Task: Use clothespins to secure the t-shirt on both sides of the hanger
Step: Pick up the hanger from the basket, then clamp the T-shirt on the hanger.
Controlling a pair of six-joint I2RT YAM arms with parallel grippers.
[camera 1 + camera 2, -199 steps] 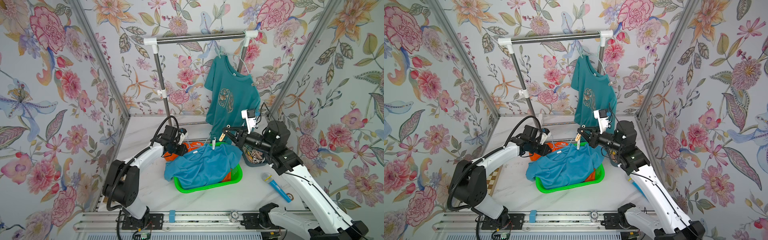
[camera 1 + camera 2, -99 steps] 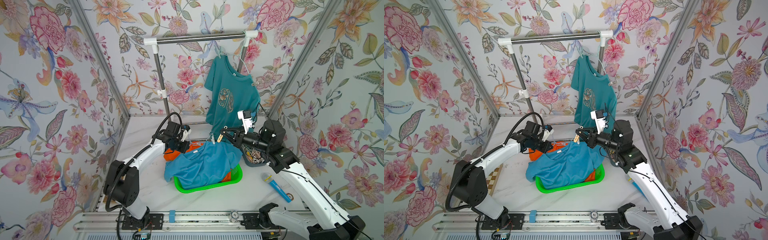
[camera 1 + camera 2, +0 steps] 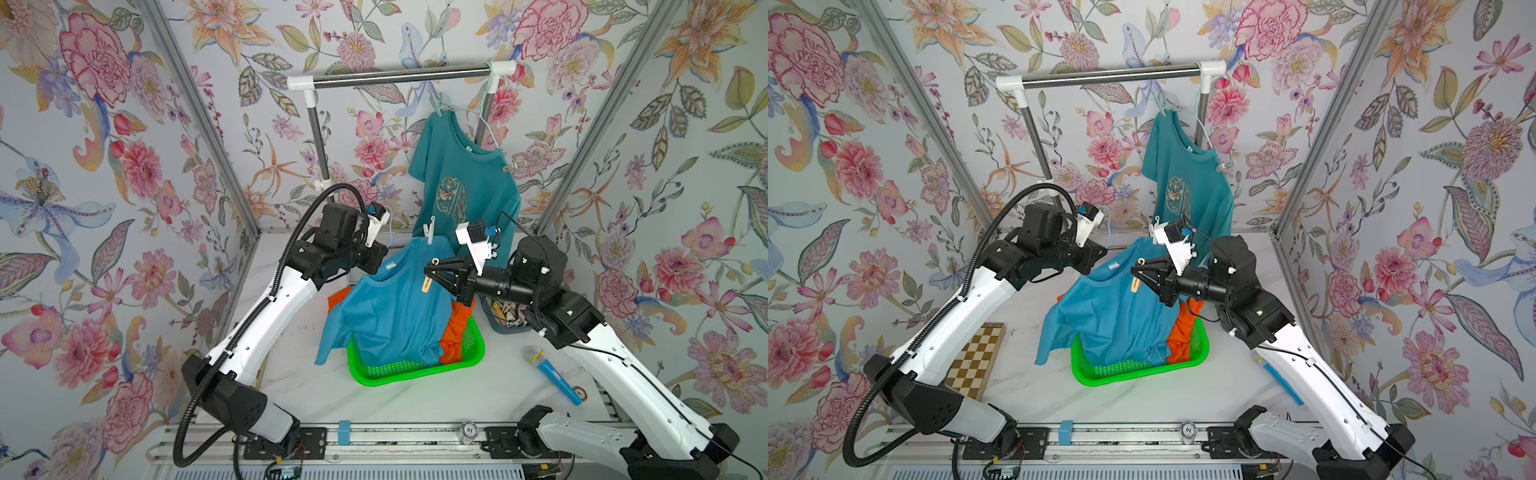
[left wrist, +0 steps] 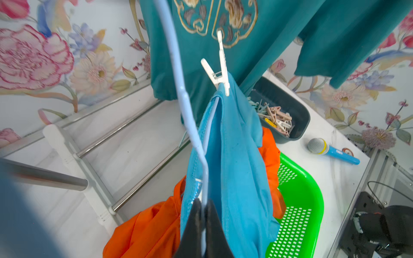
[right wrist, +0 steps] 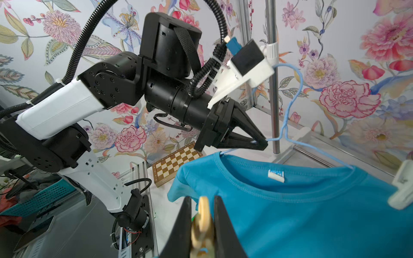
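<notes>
A light blue t-shirt [image 3: 395, 307] hangs on a pale blue wire hanger [image 4: 183, 93], its hem still in the basket. My left gripper [image 4: 203, 214] is shut on the hanger's wire at the collar and holds it up. A white clothespin [image 4: 221, 67] clips the shirt's far shoulder to the hanger. My right gripper [image 5: 202, 201] is shut on a beige clothespin [image 5: 202, 214], just in front of the shirt's chest below the collar [image 3: 428, 282]. More clothespins [image 4: 277, 118] lie in a dark bin [image 4: 301, 111].
A teal t-shirt [image 3: 461, 187] hangs pinned on the rack bar [image 3: 399, 77] behind. The green basket [image 3: 415, 370] also holds an orange garment [image 3: 455, 328]. A blue toy microphone [image 3: 548, 374] lies right of it. A chessboard [image 3: 976, 357] lies beside the left arm.
My left gripper has shut on the hanger wire and raised the hanger and shirt partly out of the basket. The right gripper moved left with its beige pin.
</notes>
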